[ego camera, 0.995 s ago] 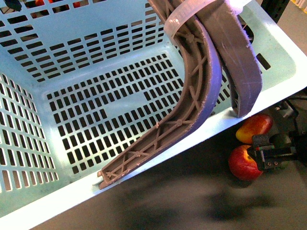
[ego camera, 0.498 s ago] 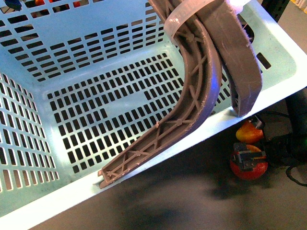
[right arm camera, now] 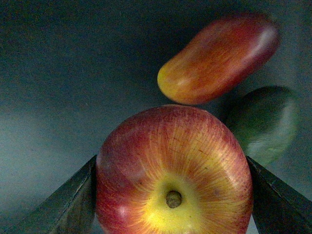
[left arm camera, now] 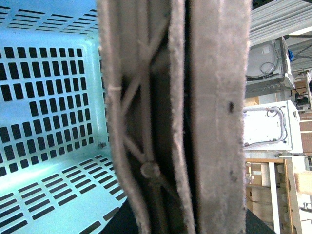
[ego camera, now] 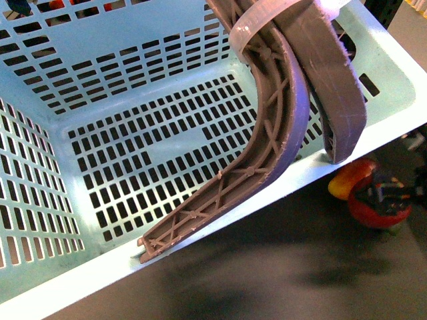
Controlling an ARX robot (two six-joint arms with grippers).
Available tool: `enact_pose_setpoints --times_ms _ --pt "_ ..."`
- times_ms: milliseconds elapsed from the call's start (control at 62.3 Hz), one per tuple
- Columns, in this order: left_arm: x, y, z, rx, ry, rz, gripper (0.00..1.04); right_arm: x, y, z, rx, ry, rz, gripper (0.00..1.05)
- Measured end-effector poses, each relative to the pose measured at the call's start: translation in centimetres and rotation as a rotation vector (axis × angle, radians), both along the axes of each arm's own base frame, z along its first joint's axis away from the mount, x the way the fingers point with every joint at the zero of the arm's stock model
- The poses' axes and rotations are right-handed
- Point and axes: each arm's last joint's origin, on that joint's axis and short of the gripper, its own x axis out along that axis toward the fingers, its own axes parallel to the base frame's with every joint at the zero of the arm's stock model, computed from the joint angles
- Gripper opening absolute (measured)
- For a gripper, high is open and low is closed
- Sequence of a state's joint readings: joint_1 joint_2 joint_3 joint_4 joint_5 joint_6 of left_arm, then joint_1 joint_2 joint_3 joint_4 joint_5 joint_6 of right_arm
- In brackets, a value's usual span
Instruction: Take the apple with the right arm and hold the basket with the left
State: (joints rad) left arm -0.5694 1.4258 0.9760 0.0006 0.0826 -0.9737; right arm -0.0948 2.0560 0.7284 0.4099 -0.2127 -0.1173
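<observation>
Between the right gripper's (right arm camera: 171, 165) two dark fingers (right arm camera: 68, 204), clamped on its sides, sits the red-and-yellow apple (right arm camera: 170, 146), with a mango (right arm camera: 219, 58) and a dark green fruit (right arm camera: 265, 122) just beyond, beside the light-blue basket (ego camera: 80, 283) with its curved grey-brown handle (ego camera: 280, 127).

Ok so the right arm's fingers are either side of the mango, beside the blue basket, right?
No. The right wrist view shows the fingers either side of the apple; the mango lies just beyond it. The blue basket is beside them.
</observation>
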Motion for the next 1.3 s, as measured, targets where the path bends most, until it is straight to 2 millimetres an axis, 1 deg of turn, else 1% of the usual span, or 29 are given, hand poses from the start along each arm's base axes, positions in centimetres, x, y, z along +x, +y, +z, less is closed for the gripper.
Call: enact_pose_setpoints --times_ms 32,48,96,112,144,161,209,225,273,289,337,353,385,401,449,498,546,610,658,771,819,899,1076,1108,1124,1220,1268,1300 --pt "0.0 0.0 0.0 0.000 0.000 0.000 0.15 -0.2 -0.2 0.9 0.003 -0.021 -0.010 0.74" --pt "0.0 0.0 0.0 0.000 0.000 0.001 0.15 -0.4 -0.5 1.8 0.007 -0.042 -0.019 0.74" --pt "0.0 0.0 0.0 0.001 0.000 0.001 0.15 -0.7 -0.8 3.1 0.018 -0.075 -0.032 0.74" --pt "0.0 0.0 0.0 0.001 0.000 0.001 0.15 -1.0 -1.0 4.0 0.023 -0.098 -0.039 0.74" --pt "0.0 0.0 0.0 0.001 0.000 0.001 0.15 -1.2 -1.2 5.0 0.026 -0.122 -0.048 0.74" --pt "0.0 0.0 0.0 0.001 0.000 0.001 0.15 -1.4 -1.3 6.0 0.028 -0.148 -0.054 0.74" --pt "0.0 0.0 0.0 0.000 0.000 0.001 0.15 -1.7 -1.4 7.5 0.039 -0.191 -0.057 0.74" --pt "0.0 0.0 0.0 0.000 0.000 0.001 0.15 -2.0 -1.4 8.5 0.046 -0.220 -0.055 0.74" --pt "0.0 0.0 0.0 0.000 0.000 0.001 0.15 -2.3 -1.4 10.2 0.054 -0.265 -0.050 0.74" --pt "0.0 0.0 0.0 0.001 0.000 0.001 0.15 -2.6 -1.3 11.3 0.057 -0.298 -0.049 0.74" --pt "0.0 0.0 0.0 0.001 0.000 0.001 0.15 -3.0 -1.1 12.9 0.067 -0.339 -0.043 0.74" --pt "0.0 0.0 0.0 0.001 0.000 0.001 0.15 -3.3 -0.9 13.9 0.071 -0.370 -0.036 0.74" --pt "0.0 0.0 0.0 0.000 0.000 0.000 0.15 -3.7 -0.7 15.0 0.079 -0.400 -0.028 0.74" --pt "0.0 0.0 0.0 0.000 0.000 -0.001 0.15 -4.0 -0.5 15.9 0.083 -0.428 -0.023 0.74" --pt "0.0 0.0 0.0 -0.001 0.001 -0.002 0.15 -4.5 -0.1 17.3 0.088 -0.471 -0.013 0.74" --pt "0.0 0.0 0.0 -0.001 0.000 -0.002 0.15 -5.1 0.7 19.4 0.104 -0.534 0.008 0.74" --pt "0.0 0.0 0.0 -0.001 0.000 -0.001 0.15 -5.6 1.5 20.7 0.116 -0.578 0.032 0.74" --pt "0.0 0.0 0.0 0.000 0.000 0.000 0.15 -5.9 2.5 22.0 0.140 -0.617 0.062 0.74" --pt "0.0 0.0 0.0 0.000 0.000 0.001 0.15 -5.9 4.2 22.8 0.179 -0.637 0.100 0.74" --pt "0.0 0.0 0.0 0.001 0.000 0.001 0.15 -5.7 6.8 22.6 0.219 -0.623 0.165 0.74" --pt "0.0 0.0 0.0 0.000 0.000 0.000 0.15 -5.4 8.2 22.1 0.225 -0.602 0.195 0.74" --pt "0.0 0.0 0.0 0.000 0.000 0.000 0.15 -4.9 9.8 21.1 0.234 -0.567 0.229 0.74" --pt "0.0 0.0 0.0 0.000 0.000 0.000 0.15 -3.8 12.0 18.8 0.231 -0.493 0.256 0.74" --pt "0.0 0.0 0.0 0.000 0.000 0.000 0.15 -3.8 12.2 18.6 0.229 -0.485 0.259 0.76" --pt "0.0 0.0 0.0 0.001 0.000 0.001 0.15 -3.8 12.4 18.4 0.227 -0.478 0.259 0.79" --pt "0.0 0.0 0.0 0.001 0.000 0.001 0.15 -3.8 12.7 18.3 0.227 -0.473 0.262 0.94" --pt "0.0 0.0 0.0 0.000 0.000 0.000 0.15 -3.9 12.7 18.5 0.230 -0.484 0.256 0.97" --pt "0.0 0.0 0.0 0.001 0.000 0.001 0.15 -3.9 12.6 18.7 0.228 -0.492 0.250 0.97"
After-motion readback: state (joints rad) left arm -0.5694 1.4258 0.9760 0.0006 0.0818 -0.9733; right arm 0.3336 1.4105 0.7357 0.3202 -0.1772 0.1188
